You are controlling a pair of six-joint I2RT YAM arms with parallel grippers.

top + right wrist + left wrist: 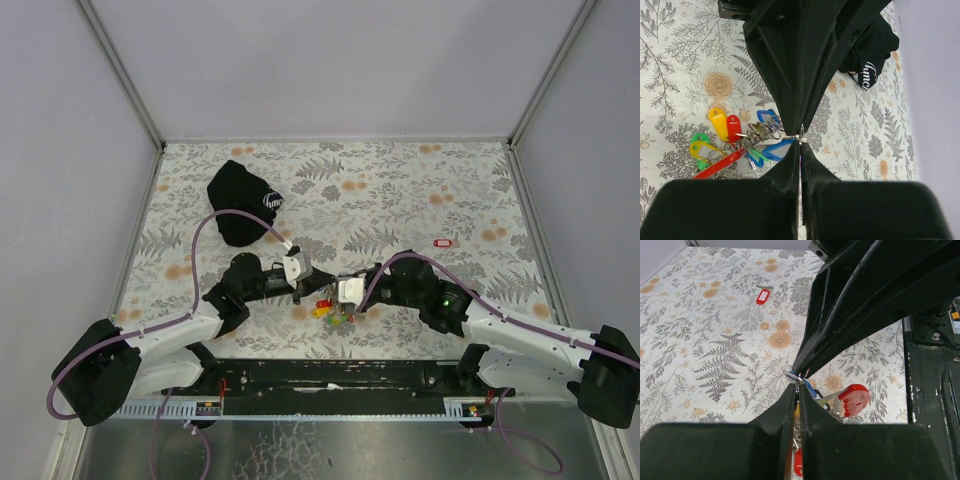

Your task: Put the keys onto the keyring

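A bunch of keys [332, 314] with yellow, red, green and blue tags hangs on a thin metal keyring [801, 132] near the table's front middle. My left gripper [312, 290] and right gripper [335, 298] meet tip to tip there, and both are shut on the ring. In the right wrist view the tagged keys [735, 137] fan out to the left of my shut right gripper [801, 146]. In the left wrist view my left gripper [798, 390] pinches the ring [799, 376], with a red tag [855, 399] beside it. A single red-tagged key [443, 242] lies apart at the right.
A black cloth pouch [243, 203] with a white logo lies at the back left, also in the right wrist view [870, 55]. The lone red-tagged key shows far off in the left wrist view [762, 296]. Walls ring the flowered table [400, 190].
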